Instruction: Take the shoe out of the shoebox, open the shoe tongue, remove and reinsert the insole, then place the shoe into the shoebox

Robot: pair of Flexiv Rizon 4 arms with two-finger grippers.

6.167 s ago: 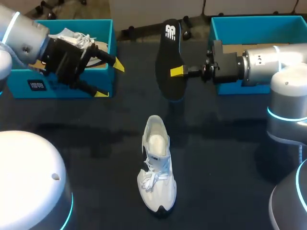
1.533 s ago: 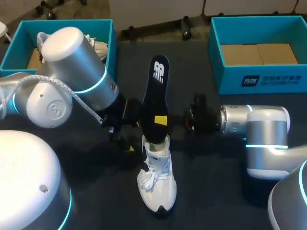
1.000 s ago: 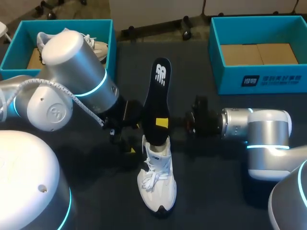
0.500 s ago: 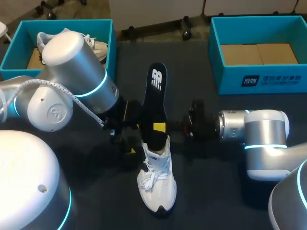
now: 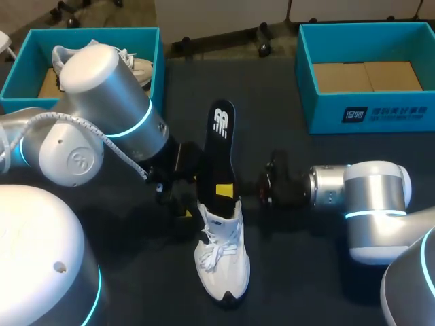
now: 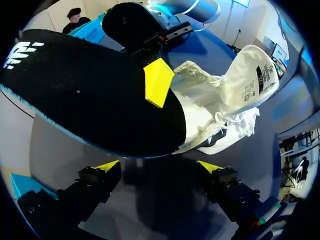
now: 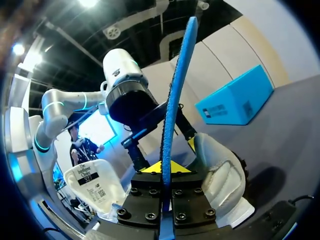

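Brought down from mid-air between the boxes to the shoe, and over the last half second sunk a shade deeper: black foam insole with a white logo (image 5: 219, 146), its lower end now inside the mouth of the white lace-up sneaker (image 5: 223, 261). Left arm swung over too, from the left box to the sneaker's flank.

Pinched edge-on in the right gripper (image 7: 165, 167), yellow tips closed flat on the insole's two faces, low on its length. Probably gripped there to steer the buried end past the collar without buckling the foam. Logo end left high and leaning away from the toe, seemingly to let the sheet slide in along the sole.

Left gripper (image 6: 159, 167) parked low, just beside the heel end, jaws wide and holding nothing. Likely placed as a stop against the push. Impossible to tell whether touching the shoe.

Sneaker standing on the dark table (image 5: 299, 272), toe toward the robot, tongue (image 6: 250, 75) pulled up clear of the opening, hence room for the insole.

Well behind: left teal shoebox (image 5: 102, 30) holding a second white shoe (image 5: 139, 68); right teal shoebox (image 5: 370, 112) showing only its brown cardboard floor.

By the look of it, midway through reinsertion, with seating the insole and boxing the shoe still to do.
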